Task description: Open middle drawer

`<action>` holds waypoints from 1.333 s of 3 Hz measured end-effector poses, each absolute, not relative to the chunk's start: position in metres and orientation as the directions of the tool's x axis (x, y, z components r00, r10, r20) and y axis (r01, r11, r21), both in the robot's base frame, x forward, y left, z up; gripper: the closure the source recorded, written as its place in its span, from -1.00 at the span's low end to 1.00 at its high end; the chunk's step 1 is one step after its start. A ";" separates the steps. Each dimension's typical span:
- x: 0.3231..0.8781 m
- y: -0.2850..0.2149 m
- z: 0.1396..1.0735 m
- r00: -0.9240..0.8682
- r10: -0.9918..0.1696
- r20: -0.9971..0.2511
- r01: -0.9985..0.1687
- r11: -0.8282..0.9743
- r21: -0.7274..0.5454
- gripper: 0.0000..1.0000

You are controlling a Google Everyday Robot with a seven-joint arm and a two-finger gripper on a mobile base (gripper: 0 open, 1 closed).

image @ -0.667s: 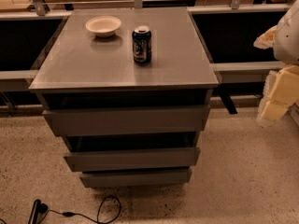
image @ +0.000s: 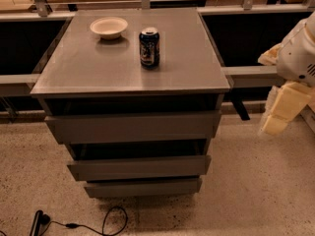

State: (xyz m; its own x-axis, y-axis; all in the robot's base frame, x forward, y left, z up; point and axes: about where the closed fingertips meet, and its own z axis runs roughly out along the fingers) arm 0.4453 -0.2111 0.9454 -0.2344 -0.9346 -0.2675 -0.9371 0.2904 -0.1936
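The dark grey cabinet [image: 128, 63] stands in the middle of the camera view with three handleless drawers. The middle drawer [image: 139, 167] is the second front panel, under the taller top drawer [image: 133, 127] and above the small bottom drawer [image: 142, 187]. All three fronts stand slightly stepped, with dark gaps above them. My gripper [image: 276, 121], cream coloured, hangs at the right edge of the view below the white arm [image: 298, 53]. It is well to the right of the cabinet, higher than the cabinet top, and touches nothing.
A white bowl [image: 109, 27] and a dark drink can [image: 149, 47] stand on the cabinet top. A black cable [image: 74, 225] lies on the speckled floor in front. Dark shelving with grey rails [image: 246, 75] runs behind the cabinet on both sides.
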 end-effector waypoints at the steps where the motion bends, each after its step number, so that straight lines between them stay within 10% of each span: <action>1: 0.426 -0.179 0.876 -0.253 -0.865 -0.433 -0.940 0.325 -0.101 -1.00; 4: 0.445 -0.166 0.784 -0.168 -0.710 -0.684 -0.934 0.337 -0.119 -1.00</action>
